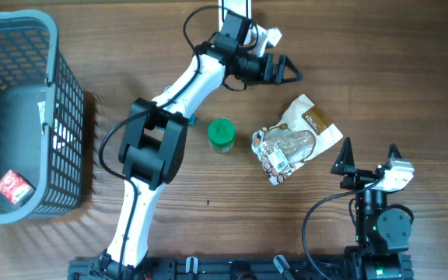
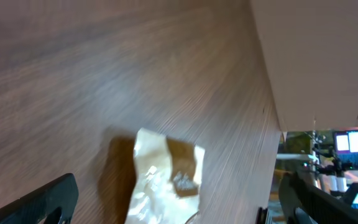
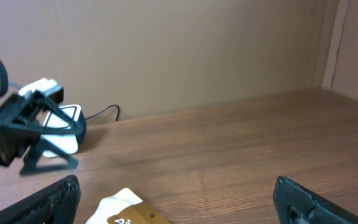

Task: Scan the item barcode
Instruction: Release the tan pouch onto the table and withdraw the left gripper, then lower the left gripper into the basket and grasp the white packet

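Overhead, snack pouch [image 1: 298, 140] lies untouched near left pincer [image 1: 290, 68] and right pincer [image 1: 369, 149].

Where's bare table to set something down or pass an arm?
Bare: top right in the overhead view, beyond the left gripper and above the pouch; strip between basket and left arm; front centre below the jar. Crowded: jar, pouch, right gripper together.

We take this for a lab staged as a checkout: a wooden table [image 1: 379, 70], a grey shopping basket [image 1: 67, 117]. Plain board walls [image 3: 197, 50] enclose it; lit monitors [image 2: 356, 142] glow beyond.
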Controlling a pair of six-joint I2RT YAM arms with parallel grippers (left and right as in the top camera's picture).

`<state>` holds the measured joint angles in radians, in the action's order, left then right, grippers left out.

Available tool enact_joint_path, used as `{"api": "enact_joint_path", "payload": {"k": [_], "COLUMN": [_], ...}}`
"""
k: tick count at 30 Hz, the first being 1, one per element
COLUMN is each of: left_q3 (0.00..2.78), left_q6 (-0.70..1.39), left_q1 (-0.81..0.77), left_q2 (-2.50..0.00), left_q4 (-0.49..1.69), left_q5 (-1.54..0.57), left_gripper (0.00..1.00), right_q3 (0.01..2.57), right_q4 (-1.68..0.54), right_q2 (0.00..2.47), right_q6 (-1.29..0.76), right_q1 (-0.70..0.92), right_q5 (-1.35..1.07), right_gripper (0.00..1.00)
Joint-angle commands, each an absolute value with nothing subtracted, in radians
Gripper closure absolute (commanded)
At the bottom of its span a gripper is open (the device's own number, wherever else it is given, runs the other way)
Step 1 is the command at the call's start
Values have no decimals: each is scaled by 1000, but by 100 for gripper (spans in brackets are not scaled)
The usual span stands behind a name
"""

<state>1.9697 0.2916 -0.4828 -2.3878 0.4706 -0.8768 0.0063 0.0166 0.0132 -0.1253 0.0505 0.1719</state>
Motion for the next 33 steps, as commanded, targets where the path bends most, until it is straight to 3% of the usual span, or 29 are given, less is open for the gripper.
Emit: {"api": "enact_joint_path", "payload": {"k": [1, 4, 9, 16, 21, 30, 33], "left_q3": [2064, 2130, 2295, 2338, 2338, 2322, 2286], "left_q6": [300, 262, 136, 134, 162, 682, 696], "left_q1": [-503, -501, -493, -397, -230, 277, 368], "left_q2": [-2276, -2212, -2016, -1698, -1582, -1588, -1596], "left_q4": [519, 649, 976, 1226, 1386, 1646, 1666], "left_q5": [-783, -609, -129, 370, 462, 389, 390], "left_gripper": [0, 0, 0, 0, 0, 0, 0], "right_q3": [6, 6, 6, 6, 6, 6, 6], "right_q4": [22, 22, 22, 22, 22, 22, 22], "right_q2": [9, 9, 9, 9, 9, 9, 9], "right_q6": [-108, -108, -107, -108, -108, -108, -107], "right_q1": [47, 47, 47, 47, 47, 47, 47], "right_q5": [156, 156, 156, 156, 156, 156, 156], "right_gripper": [0, 0, 0, 0, 0, 0, 0]}}
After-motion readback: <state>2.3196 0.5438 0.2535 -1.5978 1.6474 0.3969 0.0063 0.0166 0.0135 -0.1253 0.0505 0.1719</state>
